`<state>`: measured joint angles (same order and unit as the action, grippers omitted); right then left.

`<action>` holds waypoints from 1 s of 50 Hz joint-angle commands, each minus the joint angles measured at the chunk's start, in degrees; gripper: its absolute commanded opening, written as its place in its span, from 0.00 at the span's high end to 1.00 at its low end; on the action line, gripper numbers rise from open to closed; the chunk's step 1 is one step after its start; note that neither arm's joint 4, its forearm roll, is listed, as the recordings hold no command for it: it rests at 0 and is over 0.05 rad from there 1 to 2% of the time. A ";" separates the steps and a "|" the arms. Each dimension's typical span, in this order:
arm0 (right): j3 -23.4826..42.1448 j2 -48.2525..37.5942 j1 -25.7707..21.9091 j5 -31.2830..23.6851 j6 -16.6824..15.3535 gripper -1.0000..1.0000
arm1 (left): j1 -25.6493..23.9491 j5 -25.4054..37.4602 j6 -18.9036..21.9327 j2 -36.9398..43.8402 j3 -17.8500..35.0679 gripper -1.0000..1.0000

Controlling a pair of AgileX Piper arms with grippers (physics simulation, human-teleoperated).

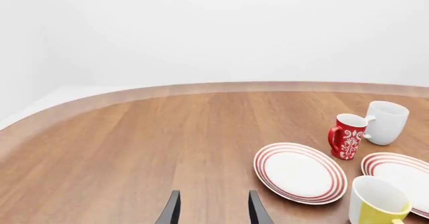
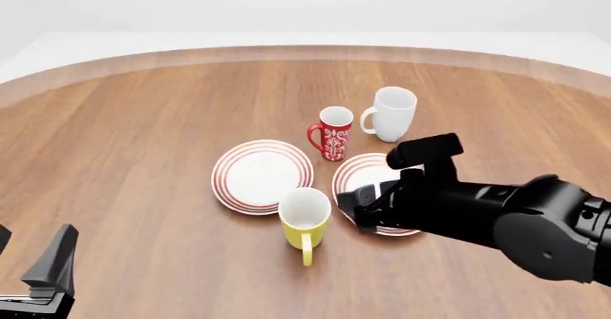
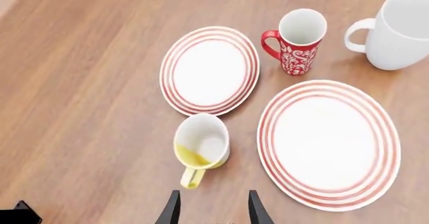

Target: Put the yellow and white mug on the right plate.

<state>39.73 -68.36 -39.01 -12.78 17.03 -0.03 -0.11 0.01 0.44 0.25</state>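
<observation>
Black right claw (image 2: 361, 212) of mine hovers over the right plate (image 3: 328, 143), fingers parted and empty, yellow and white mug (image 2: 305, 220) upright on the wooden desk (image 2: 143, 154) just beside both plates, left claw (image 1: 213, 211) parted, low, well apart, red mug (image 2: 334, 133) and white mug (image 2: 391, 113) beyond.

Front view: we look down across the table (image 2: 143, 119). Both wrist views share the two plates and mugs; right wrist is nearer, steeper.

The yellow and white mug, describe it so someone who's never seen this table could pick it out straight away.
On the wooden table sit two red-ringed white plates side by side. The yellow and white mug stands upright just in front of the gap between them, nearest the arms. It is the short one, white above and yellow below outside, with a yellow handle; the red patterned mug and white mug stand behind the plates.
</observation>
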 commanded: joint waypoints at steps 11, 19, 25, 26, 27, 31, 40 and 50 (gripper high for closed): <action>-1.49 -4.65 -0.46 3.56 3.49 0.00 | -0.01 0.00 0.00 0.00 0.00 0.00; -1.98 -6.63 -0.32 5.60 3.87 0.00 | 0.00 0.00 0.00 0.00 0.00 0.00; -2.50 -8.84 -0.95 7.89 4.87 0.00 | 0.00 0.00 -0.01 0.01 0.00 0.00; -0.82 -7.96 -1.03 5.23 4.77 0.00 | 0.00 0.00 0.00 0.02 0.00 0.00; -2.22 -9.30 -1.09 7.92 4.89 0.00 | -0.01 0.00 0.00 0.00 0.00 0.00; -2.84 -11.52 -1.86 10.35 5.59 0.00 | 0.00 0.00 0.01 0.00 0.00 0.00; -2.97 -13.79 -3.82 12.15 7.15 0.00 | 0.00 0.00 0.01 0.00 0.00 0.00; -3.16 -15.28 -4.60 13.64 7.85 0.00 | 0.00 0.00 0.00 0.00 0.00 0.00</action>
<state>36.87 -81.62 -42.45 -1.09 23.91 -0.03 -0.11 0.01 0.44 0.25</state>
